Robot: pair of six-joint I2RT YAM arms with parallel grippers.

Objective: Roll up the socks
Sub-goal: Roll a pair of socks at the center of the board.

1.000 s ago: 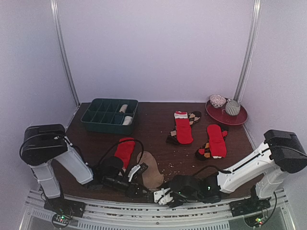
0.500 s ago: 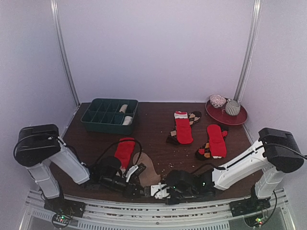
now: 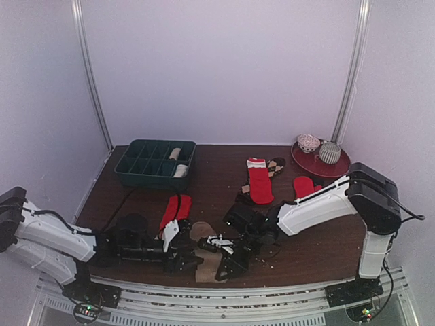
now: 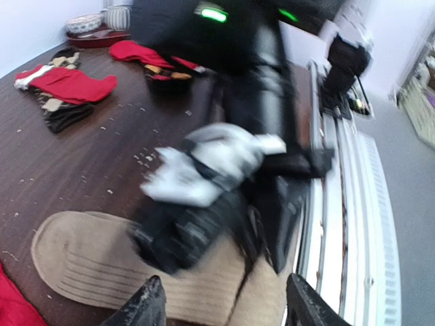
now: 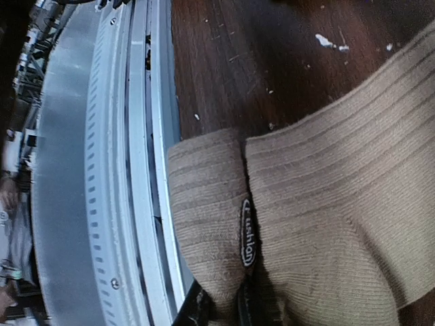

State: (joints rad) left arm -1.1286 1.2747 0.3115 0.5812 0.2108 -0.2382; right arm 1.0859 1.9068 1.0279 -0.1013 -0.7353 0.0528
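Note:
A tan pair of socks (image 3: 202, 272) lies at the table's near edge, its end over the rail. My right gripper (image 5: 239, 307) is shut on a fold of this tan fabric (image 5: 326, 204); in the top view it (image 3: 223, 266) sits over the sock. My left gripper (image 4: 221, 309) stands open just above the tan sock (image 4: 81, 261), nothing between its fingertips (image 4: 148, 304), and in the top view it (image 3: 182, 257) is left of the sock. A red sock (image 3: 174, 210) lies behind it. Two more red socks (image 3: 259, 183) on diamond-patterned ones lie farther back right.
A dark green compartment tray (image 3: 155, 163) holding rolled socks stands at the back left. A red plate (image 3: 321, 163) with two bowls sits at the back right. The white metal rail (image 5: 146, 170) runs along the near edge. Crumbs dot the wood.
My left gripper has opened and let go of the tan sock while its arm dropped low to the left. My right gripper has shut on the tan sock and moved left and farther in.

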